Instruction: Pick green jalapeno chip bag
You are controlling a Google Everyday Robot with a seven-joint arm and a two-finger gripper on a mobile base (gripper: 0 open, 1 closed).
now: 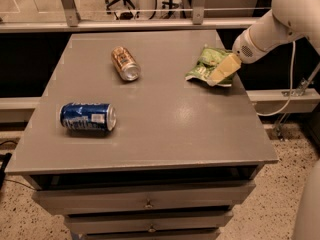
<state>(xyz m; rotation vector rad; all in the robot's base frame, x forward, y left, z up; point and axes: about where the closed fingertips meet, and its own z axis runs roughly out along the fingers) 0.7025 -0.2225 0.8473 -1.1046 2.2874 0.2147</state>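
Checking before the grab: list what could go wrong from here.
The claw sits at the arm-side end of the green jalapeno chip bag, so it may pinch only a corner and slip. The bag lies close to the side edge of the table; a nudge could push it off.

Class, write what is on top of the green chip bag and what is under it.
The gripper covers the right end of the green jalapeno chip bag, hiding that part. Under the bag lies the grey table top; nothing else shows.
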